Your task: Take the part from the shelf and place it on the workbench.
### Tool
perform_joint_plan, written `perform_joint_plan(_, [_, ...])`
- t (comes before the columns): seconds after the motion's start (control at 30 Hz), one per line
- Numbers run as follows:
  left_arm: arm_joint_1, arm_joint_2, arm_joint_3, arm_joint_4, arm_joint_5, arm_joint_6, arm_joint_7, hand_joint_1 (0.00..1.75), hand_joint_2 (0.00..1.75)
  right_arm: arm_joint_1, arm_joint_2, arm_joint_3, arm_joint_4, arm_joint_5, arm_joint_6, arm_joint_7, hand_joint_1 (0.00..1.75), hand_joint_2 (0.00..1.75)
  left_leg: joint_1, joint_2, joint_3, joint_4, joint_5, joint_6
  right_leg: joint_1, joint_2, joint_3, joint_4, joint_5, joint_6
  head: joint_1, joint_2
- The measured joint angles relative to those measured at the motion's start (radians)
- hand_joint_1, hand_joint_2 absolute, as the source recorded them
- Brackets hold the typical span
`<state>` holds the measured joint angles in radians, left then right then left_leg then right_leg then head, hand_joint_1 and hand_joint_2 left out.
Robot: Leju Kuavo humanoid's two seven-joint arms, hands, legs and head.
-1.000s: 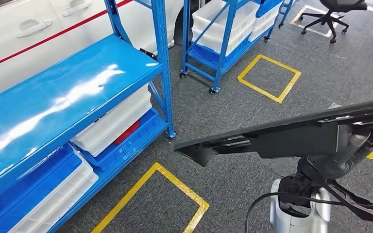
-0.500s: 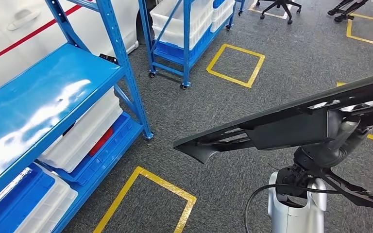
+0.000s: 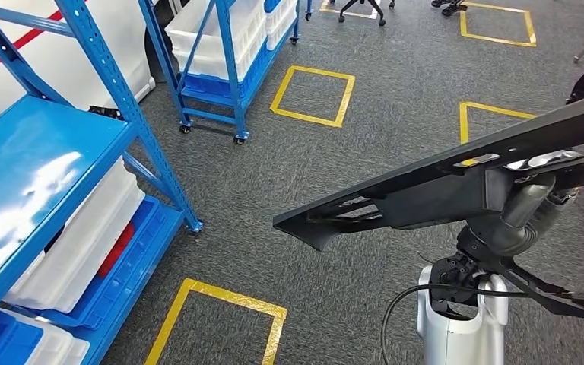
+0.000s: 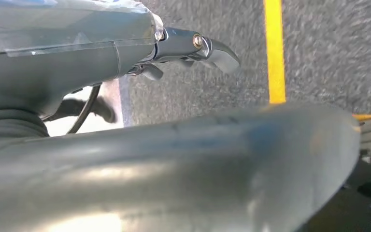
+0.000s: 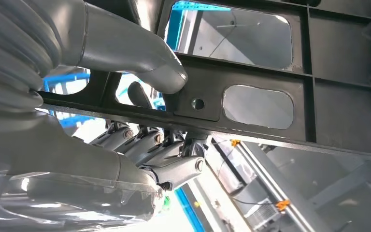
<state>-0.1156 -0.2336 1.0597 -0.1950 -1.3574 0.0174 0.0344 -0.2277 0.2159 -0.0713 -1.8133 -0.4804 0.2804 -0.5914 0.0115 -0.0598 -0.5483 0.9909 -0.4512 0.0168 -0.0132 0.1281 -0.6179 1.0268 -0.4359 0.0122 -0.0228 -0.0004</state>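
Part gripped by right hand — shelf well apart.

Part: long black plastic panel, ribbed, with rounded cut-outs. Carried in my right hand, thumb above, fingers beneath. Held aloft over grey floor, tilted, pointed end lowest.

Workshop: blue racking, floor-tape bays.

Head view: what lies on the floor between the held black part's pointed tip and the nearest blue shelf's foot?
Bare grey carpet between the black part and the blue shelf.
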Motion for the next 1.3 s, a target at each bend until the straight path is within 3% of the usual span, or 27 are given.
perform_joint_plan(0.07, [0.0,-0.002,0.0,0.0,-0.005,-0.006,-0.005,0.0,0.0,-0.006,0.0,-0.001,0.0,0.005,-0.003,0.0,1.75,1.75,0.001,0.034,0.007,-0.014,0.006,0.008,0.005,-0.078,-0.042,0.084,-0.048,0.006,0.0,0.0])
perform_joint_plan(0.1, [0.002,-0.002,0.0,0.0,-0.007,-0.008,-0.006,0.0,0.0,-0.008,0.0,-0.001,0.001,0.008,-0.006,0.001,1.75,1.75,-0.001,0.049,0.007,-0.015,0.006,0.01,0.005,-0.105,-0.074,0.146,-0.08,0.009,0.0,0.0])
perform_joint_plan(0.17, [0.004,-0.002,0.0,0.0,-0.012,-0.01,-0.007,0.0,0.0,-0.009,0.0,-0.001,0.003,0.012,-0.011,0.001,1.75,1.75,-0.003,0.075,0.006,-0.015,0.004,0.012,0.0,-0.119,-0.128,0.252,-0.122,0.014,0.0,0.0])
perform_joint_plan(0.2, [0.005,-0.002,0.0,0.0,-0.013,-0.01,-0.006,0.0,0.0,-0.009,0.0,-0.001,0.004,0.012,-0.013,0.001,1.75,1.75,-0.004,0.088,0.005,-0.014,0.003,0.011,-0.002,-0.121,-0.14,0.274,-0.124,0.017,0.0,0.0])
perform_joint_plan(0.27, [0.005,-0.002,0.0,0.0,-0.015,-0.01,-0.006,0.0,0.0,-0.009,-0.001,-0.003,0.006,0.013,-0.018,0.002,1.75,1.75,-0.004,0.115,0.006,-0.013,0.001,0.008,-0.006,-0.13,-0.113,0.228,-0.085,0.02,0.0,0.0])
perform_joint_plan(0.33, [0.004,-0.002,-0.001,0.0,-0.017,-0.01,-0.004,0.0,0.0,-0.01,-0.001,-0.005,0.006,0.013,-0.021,0.002,1.75,1.75,-0.006,0.139,0.009,-0.009,-0.005,0.002,-0.005,-0.173,-0.03,0.083,-0.028,0.018,0.0,0.0])
perform_joint_plan(0.4, [0.003,-0.001,-0.002,0.0,-0.018,-0.008,-0.003,0.0,0.0,-0.011,-0.001,-0.005,0.008,0.012,-0.021,0.001,1.75,1.75,-0.011,0.157,0.013,-0.004,-0.013,-0.009,0.001,-0.21,0.021,-0.009,-0.006,0.008,0.0,0.0])
perform_joint_plan(0.43, [0.003,-0.001,-0.002,0.0,-0.018,-0.007,-0.002,0.0,0.0,-0.012,-0.001,-0.005,0.009,0.011,-0.021,0.0,1.75,1.75,-0.013,0.166,0.015,-0.003,-0.016,-0.015,0.005,-0.212,0.024,-0.017,-0.009,0.001,0.0,0.0])
perform_joint_plan(0.5, [0.002,0.0,-0.002,0.0,-0.018,-0.005,-0.001,0.0,0.0,-0.013,-0.001,-0.005,0.012,0.008,-0.021,-0.003,1.75,1.75,-0.01,0.179,0.021,-0.001,-0.023,-0.027,0.005,-0.185,0.022,-0.02,-0.005,-0.01,0.0,0.0])
perform_joint_plan(0.57, [0.002,0.0,-0.003,0.0,-0.018,-0.004,0.0,0.0,0.0,-0.017,-0.002,-0.006,0.014,0.005,-0.024,-0.008,1.75,1.75,-0.005,0.142,0.009,0.039,-0.056,-0.036,0.001,-0.16,0.024,-0.025,0.0,-0.023,0.0,0.0])
perform_joint_plan(0.63, [0.005,0.001,-0.003,0.0,-0.018,-0.003,0.0,0.0,0.0,-0.021,-0.001,-0.006,0.019,0.003,-0.026,-0.012,1.75,1.75,-0.002,0.086,-0.044,0.162,-0.123,-0.04,0.001,-0.133,0.024,-0.026,0.002,-0.033,0.0,0.0])
perform_joint_plan(0.7, [0.008,0.002,-0.003,0.0,-0.018,-0.002,0.0,0.0,0.0,-0.02,-0.001,-0.006,0.027,0.001,-0.026,-0.014,1.75,1.75,-0.002,0.069,-0.108,0.288,-0.167,-0.039,0.004,-0.103,0.024,-0.025,0.002,-0.036,0.0,0.0])
perform_joint_plan(0.73, [0.009,0.002,-0.003,0.0,-0.018,-0.002,0.0,0.0,0.0,-0.02,-0.001,-0.006,0.03,0.0,-0.026,-0.015,1.75,1.75,-0.002,0.067,-0.121,0.308,-0.161,-0.038,0.005,-0.087,0.025,-0.024,0.002,-0.036,0.0,0.0])
perform_joint_plan(0.77, [0.01,0.002,-0.003,0.0,-0.018,-0.002,0.0,0.0,0.0,-0.019,-0.001,-0.006,0.032,-0.001,-0.026,-0.016,1.75,1.75,-0.001,0.065,-0.114,0.279,-0.132,-0.035,0.005,-0.07,0.026,-0.023,0.002,-0.036,0.0,0.0])
perform_joint_plan(0.8, [0.01,0.003,-0.003,0.0,-0.018,-0.002,0.0,0.0,0.0,-0.019,-0.001,-0.006,0.033,-0.002,-0.026,-0.017,1.75,1.75,-0.001,0.055,-0.089,0.216,-0.089,-0.032,0.005,-0.055,0.028,-0.022,0.001,-0.034,0.0,0.0])
perform_joint_plan(0.87, [0.01,0.005,-0.003,0.0,-0.018,-0.001,0.0,0.0,0.0,-0.02,-0.001,-0.006,0.035,-0.002,-0.027,-0.021,1.75,1.75,0.003,-0.003,-0.033,0.075,-0.022,-0.025,0.004,-0.026,0.025,-0.017,-0.001,-0.029,0.0,0.0])
perform_joint_plan(0.93, [0.009,0.008,-0.003,0.0,-0.019,-0.001,-0.001,0.0,0.0,-0.018,-0.001,-0.006,0.037,-0.003,-0.027,-0.028,1.75,1.75,0.004,-0.043,-0.013,0.021,-0.009,-0.021,-0.002,-0.002,0.014,-0.014,0.002,-0.016,0.0,0.0])
perform_joint_plan(1.0, [0.008,0.009,-0.004,0.0,-0.021,-0.001,0.0,0.0,0.0,-0.013,-0.002,-0.007,0.038,-0.004,-0.028,-0.035,1.75,1.75,0.002,-0.026,-0.01,0.014,-0.006,-0.014,-0.007,0.02,0.006,-0.015,0.007,-0.001,0.0,0.0])
perform_joint_plan(1.07, [0.007,0.01,-0.005,0.0,-0.025,-0.001,0.001,0.0,0.0,-0.012,-0.003,-0.007,0.037,-0.004,-0.033,-0.041,1.75,1.75,0.004,0.004,-0.004,0.001,0.0,-0.001,-0.004,-0.015,-0.009,0.013,-0.011,0.007,0.0,0.0])
perform_joint_plan(1.13, [0.007,0.01,-0.005,0.0,-0.028,0.0,0.004,0.0,0.0,-0.013,-0.004,-0.008,0.036,-0.002,-0.041,-0.043,1.75,1.75,0.002,0.036,-0.001,-0.006,0.002,0.007,-0.001,-0.084,-0.061,0.116,-0.066,0.011,0.0,0.0])
perform_joint_plan(1.2, [0.01,0.011,-0.005,0.0,-0.029,0.0,0.007,0.0,0.0,-0.01,-0.004,-0.008,0.036,0.001,-0.045,-0.043,1.75,1.75,-0.002,0.07,-0.001,-0.005,-0.001,0.011,-0.003,-0.115,-0.12,0.233,-0.112,0.016,0.0,0.0])
perform_joint_plan(1.23, [0.011,0.012,-0.005,0.0,-0.029,0.001,0.008,0.0,0.0,-0.008,-0.004,-0.008,0.036,0.001,-0.046,-0.043,1.75,1.75,-0.003,0.086,-0.001,-0.004,-0.002,0.011,-0.004,-0.12,-0.13,0.254,-0.112,0.018,0.0,0.0])
perform_joint_plan(1.27, [0.011,0.013,-0.005,0.0,-0.029,0.001,0.009,0.0,0.0,-0.007,-0.004,-0.009,0.036,0.001,-0.046,-0.043,1.75,1.75,-0.004,0.101,-0.001,-0.003,-0.005,0.01,-0.006,-0.125,-0.12,0.237,-0.096,0.019,0.0,0.0])
perform_joint_plan(1.3, [0.01,0.013,-0.006,0.0,-0.03,0.001,0.009,0.0,0.0,-0.006,-0.004,-0.009,0.035,0.001,-0.046,-0.043,1.75,1.75,-0.004,0.114,0.001,-0.002,-0.007,0.009,-0.007,-0.133,-0.09,0.185,-0.067,0.019,0.0,0.0])
